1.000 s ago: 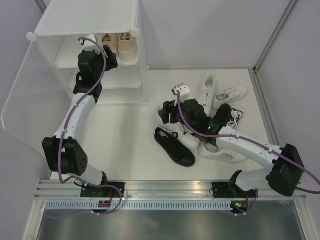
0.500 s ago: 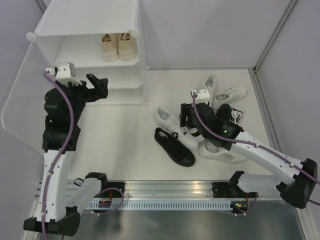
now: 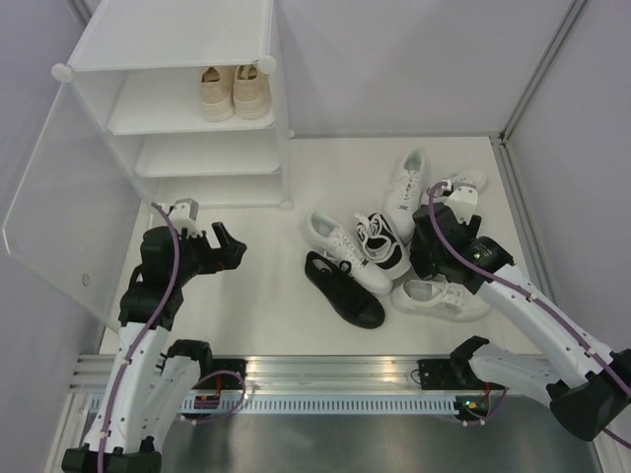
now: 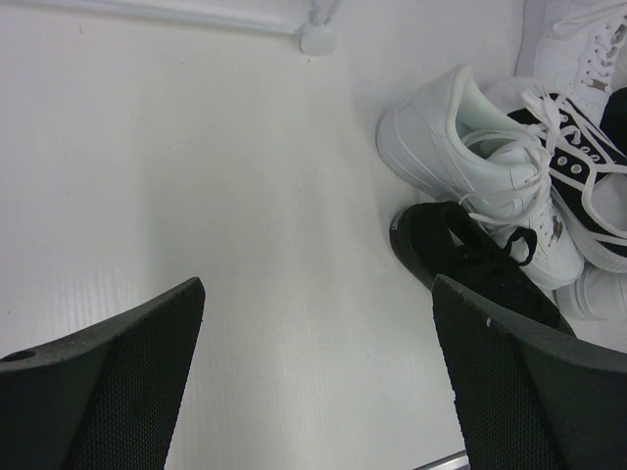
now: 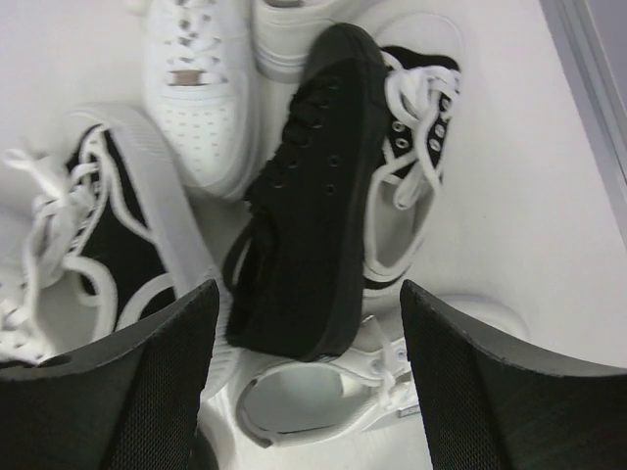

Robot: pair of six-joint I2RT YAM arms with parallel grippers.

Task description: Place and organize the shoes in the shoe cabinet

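The left arm has come right out of the cabinet (image 3: 168, 34). A second ago it was up at the top shelf beside the beige pair (image 3: 235, 92); now it hangs low near the front edge of the desk (image 3: 256, 315), in front of the cabinet. The left claw (image 3: 229, 246) is spread wide with nothing in it, only bare desk between its fingers (image 4: 118, 372). The beige pair has not moved: side by side on the top shelf, toes pointing in. The door (image 3: 59, 197) stands open on the left.

The right arm has swung from the left side of the shoe pile to its right side. That uncovers a black-and-white shoe (image 3: 383, 244), which lies just beside a white sneaker (image 3: 345, 251) with a black sneaker (image 3: 343, 289) in front of them. The right claw (image 5: 306, 294) is open too and grips nothing. It hovers over a second black shoe (image 5: 304, 225), which lies across another black-and-white one (image 5: 421, 147). More white sneakers (image 3: 404, 182) lie around them, all on the desk, none in the cabinet.
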